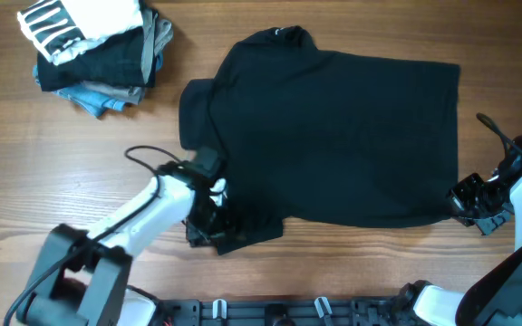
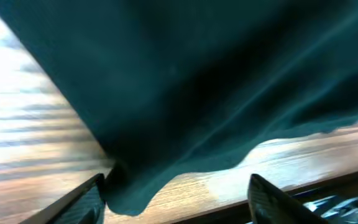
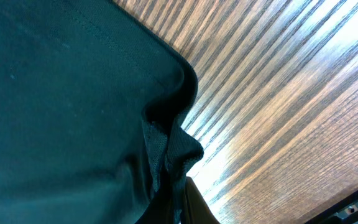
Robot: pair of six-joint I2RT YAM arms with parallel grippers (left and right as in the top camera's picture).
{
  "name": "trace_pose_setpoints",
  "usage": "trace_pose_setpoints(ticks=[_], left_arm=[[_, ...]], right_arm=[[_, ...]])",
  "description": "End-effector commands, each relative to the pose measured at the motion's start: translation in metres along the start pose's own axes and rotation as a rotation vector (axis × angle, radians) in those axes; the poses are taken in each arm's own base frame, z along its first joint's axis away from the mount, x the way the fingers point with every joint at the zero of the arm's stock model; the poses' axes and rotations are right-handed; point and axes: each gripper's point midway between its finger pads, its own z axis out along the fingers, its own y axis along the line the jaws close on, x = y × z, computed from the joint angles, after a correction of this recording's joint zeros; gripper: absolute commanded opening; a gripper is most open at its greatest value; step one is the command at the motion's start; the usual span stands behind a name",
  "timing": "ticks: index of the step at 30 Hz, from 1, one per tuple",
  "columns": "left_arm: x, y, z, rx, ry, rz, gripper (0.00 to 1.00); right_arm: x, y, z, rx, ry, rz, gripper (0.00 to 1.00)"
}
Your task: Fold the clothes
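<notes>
A black T-shirt [image 1: 333, 136] is spread out on the wooden table [image 1: 379, 272]. It is plain and dark all over, and the cloth looks soft. It takes up the middle and the right part of the table. A sleeve is seen at the far edge. One sleeve [image 1: 198, 109] sticks out on the left side. Another flap of cloth [image 1: 247, 231] sticks out at the near left corner.

The left jaws are set at that near left flap. In the left wrist view, the two fingers [image 2: 82, 199] are held wide apart. The edge of the cloth [image 2: 129, 193] hangs down between them, close to one finger. The cloth is not pinched there.

The right jaws are closed on the near right corner [image 1: 451, 204] of the T-shirt. In the right wrist view, the cloth [image 3: 166, 149] is bunched up and squeezed where it is gripped. A stitched edge can be seen along the side.

A pile of folded clothes [image 1: 98, 68] is stacked at the far left corner, well apart from the T-shirt. A white piece with black stripes [image 1: 57, 23] is on top.
</notes>
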Motion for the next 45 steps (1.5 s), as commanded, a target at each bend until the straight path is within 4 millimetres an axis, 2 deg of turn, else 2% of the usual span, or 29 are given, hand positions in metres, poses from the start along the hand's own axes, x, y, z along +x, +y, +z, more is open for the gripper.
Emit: trace_pose_setpoints(ticks=[1, 3, 5, 6, 8, 10, 11, 12, 14, 16, 18, 21, 23, 26, 30, 34, 37, 42, 45], left_arm=[[0.011, 0.004, 0.017, -0.051, 0.065, -0.038, 0.66], [0.005, 0.018, 0.021, -0.131, 0.035, -0.071, 0.62], [0.000, 0.023, 0.024, -0.156, 0.022, -0.091, 0.52], [0.001, 0.023, 0.024, -0.156, 0.024, -0.092, 0.34], [0.006, 0.026, 0.023, -0.168, 0.046, -0.102, 0.04], [0.015, 0.029, 0.014, -0.186, 0.089, -0.100, 0.04], [0.015, 0.023, -0.017, -0.171, 0.120, -0.076, 0.04], [0.010, 0.019, -0.030, -0.158, 0.114, -0.060, 0.04], [-0.005, 0.009, -0.060, -0.119, 0.070, -0.034, 0.04], [-0.032, -0.009, -0.098, -0.062, -0.031, 0.013, 0.04], [-0.061, -0.022, -0.122, -0.049, -0.161, 0.050, 0.04], [-0.089, -0.036, -0.130, -0.014, -0.281, 0.107, 0.04], [-0.104, -0.038, -0.135, -0.024, -0.349, 0.132, 0.04], [-0.137, -0.046, -0.150, -0.040, -0.505, 0.211, 0.04], [-0.159, -0.048, -0.164, -0.069, -0.619, 0.229, 0.04], [-0.175, -0.057, -0.177, -0.066, -0.709, 0.291, 0.04], [-0.180, -0.055, -0.180, -0.086, -0.732, 0.292, 0.04], [-0.187, -0.048, -0.167, -0.137, -0.705, 0.318, 0.04], [-0.198, -0.045, -0.155, -0.150, -0.691, 0.312, 0.04]], right_arm=[[-0.004, 0.004, -0.007, -0.026, -0.023, -0.018, 0.04], [-0.004, 0.004, -0.007, -0.025, -0.021, -0.019, 0.04], [-0.004, 0.004, -0.007, -0.025, -0.021, -0.019, 0.04], [-0.004, 0.004, -0.007, -0.026, -0.022, -0.019, 0.04], [-0.004, 0.004, -0.007, -0.025, -0.020, -0.018, 0.04], [-0.001, 0.003, -0.010, -0.023, -0.015, -0.017, 0.04], [0.001, 0.003, -0.023, -0.026, -0.024, -0.047, 0.04], [0.001, 0.003, -0.030, -0.027, -0.028, -0.048, 0.04], [0.001, 0.006, -0.050, -0.046, -0.046, -0.050, 0.04], [-0.001, 0.014, -0.065, -0.088, -0.071, -0.054, 0.05], [0.002, 0.025, -0.069, -0.156, -0.056, -0.059, 0.04], [-0.003, 0.034, -0.069, -0.200, -0.063, -0.063, 0.05], [-0.008, 0.036, -0.069, -0.208, -0.082, -0.060, 0.04], [-0.024, 0.045, -0.073, -0.242, -0.150, -0.059, 0.04], [-0.047, 0.056, -0.079, -0.297, -0.237, -0.010, 0.04], [-0.053, 0.064, -0.078, -0.317, -0.253, 0.006, 0.05], [-0.054, 0.064, -0.070, -0.306, -0.231, 0.007, 0.06], [-0.071, 0.073, -0.052, -0.309, -0.231, -0.033, 0.07], [-0.081, 0.080, -0.039, -0.321, -0.225, -0.036, 0.07]])
